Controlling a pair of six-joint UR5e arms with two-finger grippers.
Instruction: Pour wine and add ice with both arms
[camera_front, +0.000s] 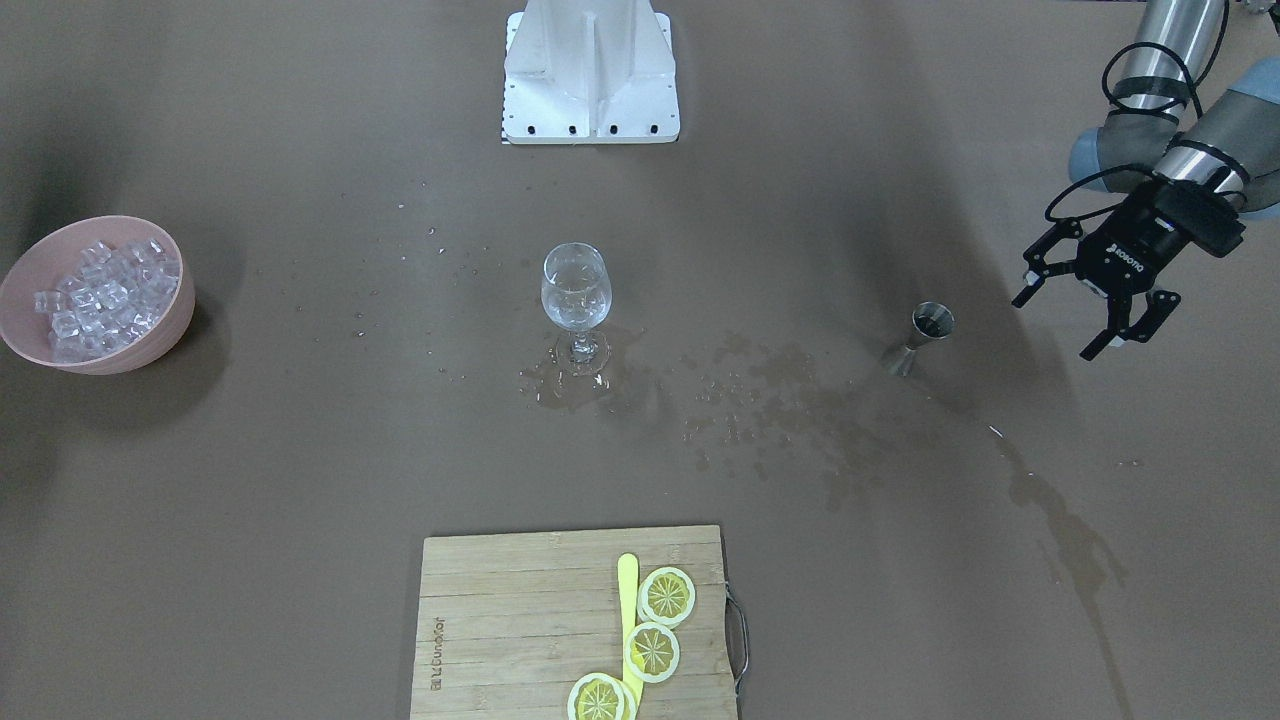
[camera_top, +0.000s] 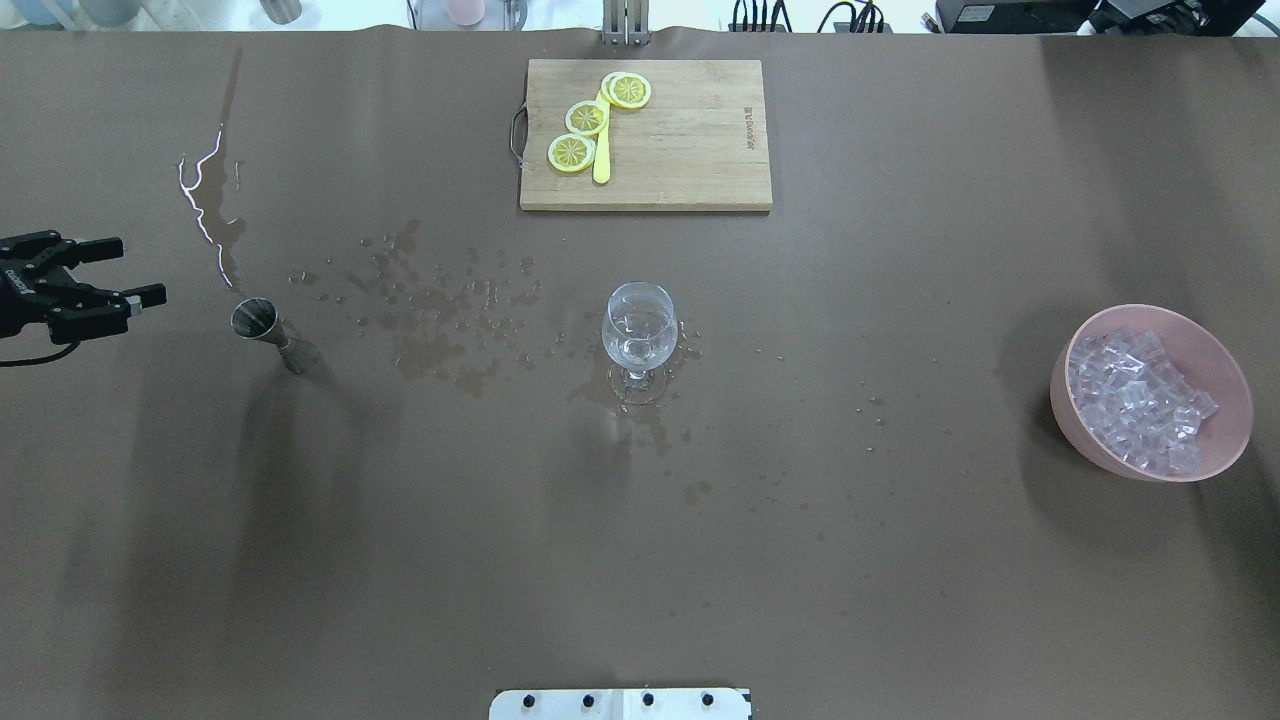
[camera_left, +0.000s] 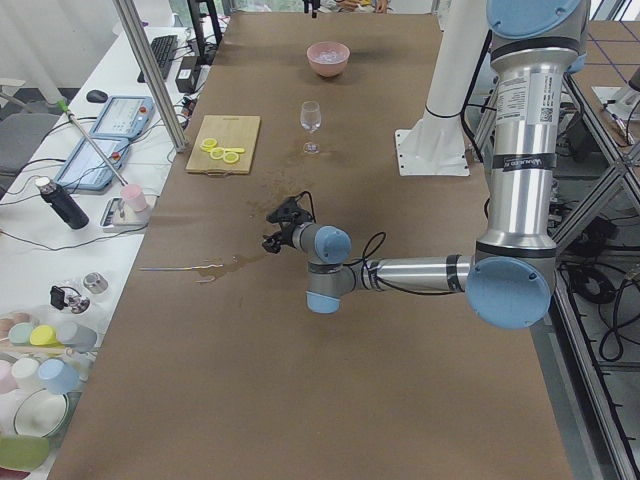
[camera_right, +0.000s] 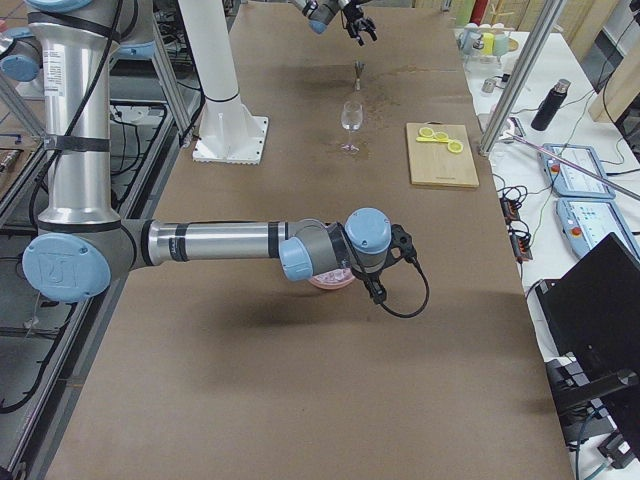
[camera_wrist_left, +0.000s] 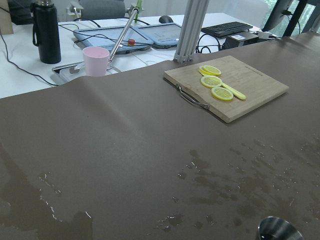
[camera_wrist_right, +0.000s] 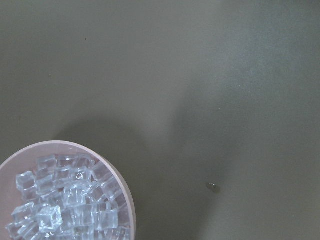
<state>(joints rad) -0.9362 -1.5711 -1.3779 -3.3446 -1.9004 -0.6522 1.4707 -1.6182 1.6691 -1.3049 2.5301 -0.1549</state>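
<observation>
My right jaws hang above the round pink bowl (camera_top: 1215, 350) of clear glassy ice cubes (camera_top: 1135, 400), wide open. Left jaws gape wide, empty, over the brown bench beside the steel jigger (camera_top: 262, 325); the clear stemmed wine glass (camera_top: 640, 325), wine barely visible, stands mid-bench, room all around.

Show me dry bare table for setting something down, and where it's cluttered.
Bare: the stretch between cutting board and pink bowl, and the robot-side area between jigger and white stand base. Crowded or wet: the spill from jigger to wine glass, with the open left gripper hovering beside the jigger.
</observation>
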